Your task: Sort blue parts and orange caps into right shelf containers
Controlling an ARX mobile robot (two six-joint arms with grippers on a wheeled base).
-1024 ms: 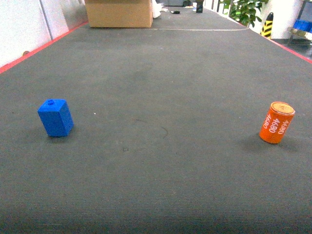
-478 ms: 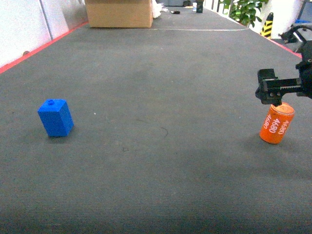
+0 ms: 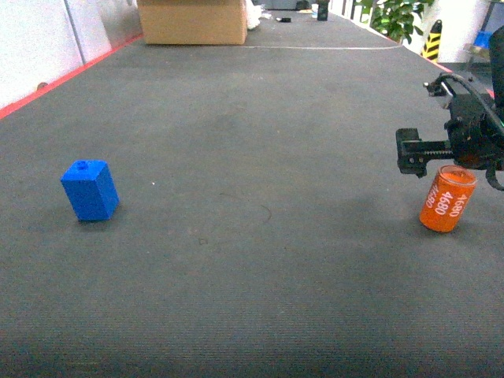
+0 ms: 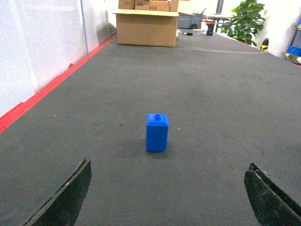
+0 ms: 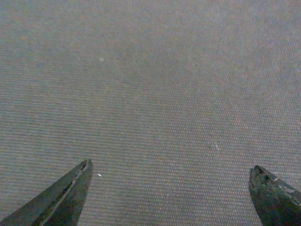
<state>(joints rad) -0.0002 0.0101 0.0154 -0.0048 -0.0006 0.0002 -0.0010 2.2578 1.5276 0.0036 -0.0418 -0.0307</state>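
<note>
A blue part (image 3: 89,190) stands upright on the dark belt at the left; the left wrist view has this blue part (image 4: 157,132) dead ahead. My left gripper (image 4: 167,193) is open, well short of it and holding nothing. An orange cylinder (image 3: 447,198) printed "4680" stands at the right. My right gripper (image 3: 416,157) hovers just above and left of the cylinder, apart from it. In the right wrist view this gripper (image 5: 169,188) is open over bare belt. The shelf and its containers are at the far right.
A cardboard box (image 3: 193,21) sits at the belt's far end. A red strip (image 3: 47,87) and white panels line the left edge. A plant (image 3: 394,16) and a yellow-black post (image 3: 431,39) stand beyond the far right corner.
My right arm has come in from the right edge and shifted left, now above the orange cylinder. The blue part and the cylinder have not moved.
</note>
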